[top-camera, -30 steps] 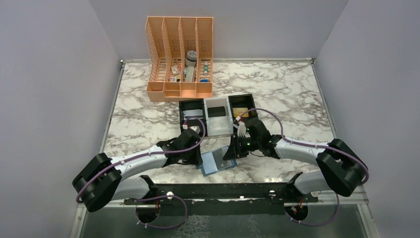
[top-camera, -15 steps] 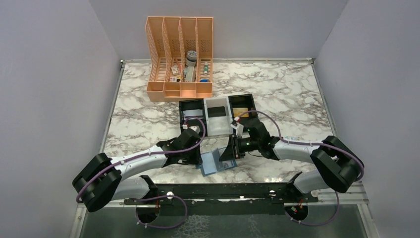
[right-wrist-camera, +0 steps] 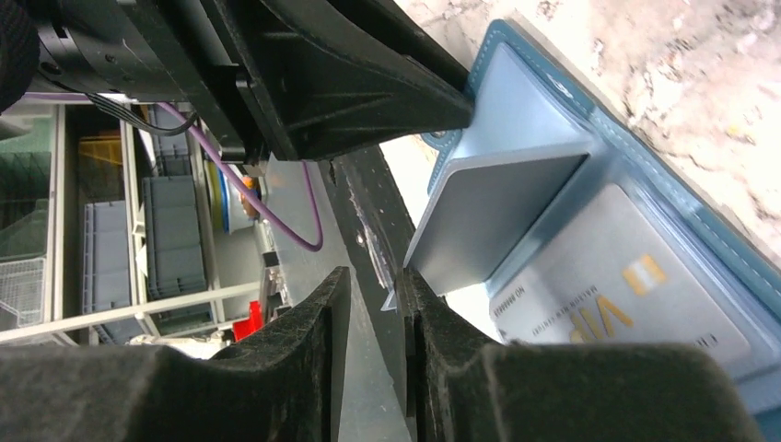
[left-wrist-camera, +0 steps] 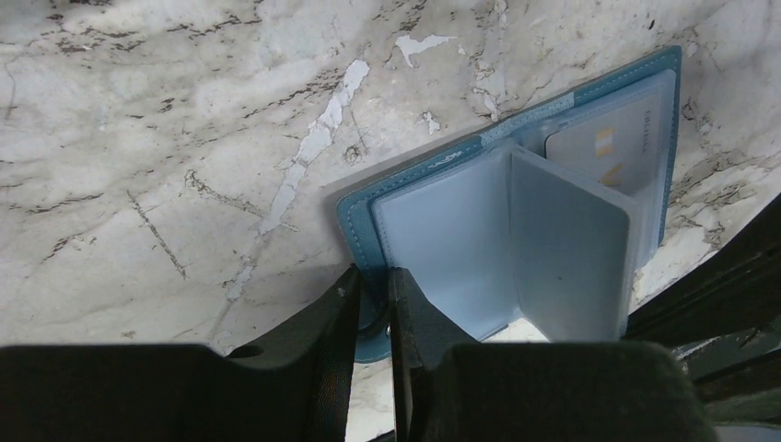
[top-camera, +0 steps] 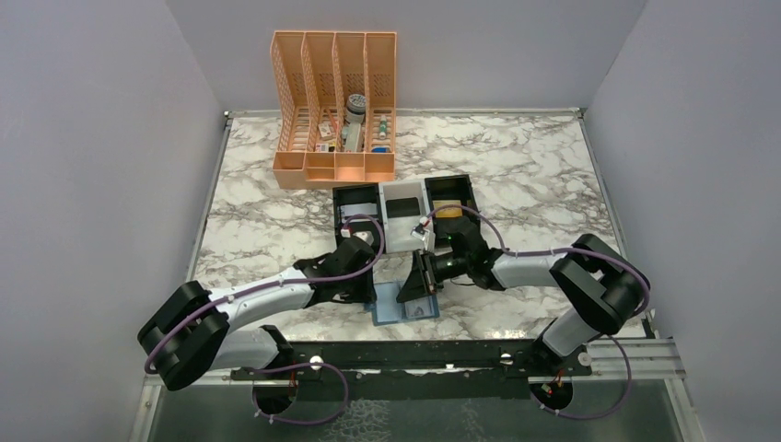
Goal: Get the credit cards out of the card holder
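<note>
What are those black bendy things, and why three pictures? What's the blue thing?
They are two robot arms bolted to a marble table. One camera looks down from above; each wrist carries another for close-ups. On the table sit an orange file rack, a black-and-white tray and an open blue card holder. The left tool clamps the holder's edge. The right tool seems to pinch one clear page upright. A pale card sits tucked inside.
</note>
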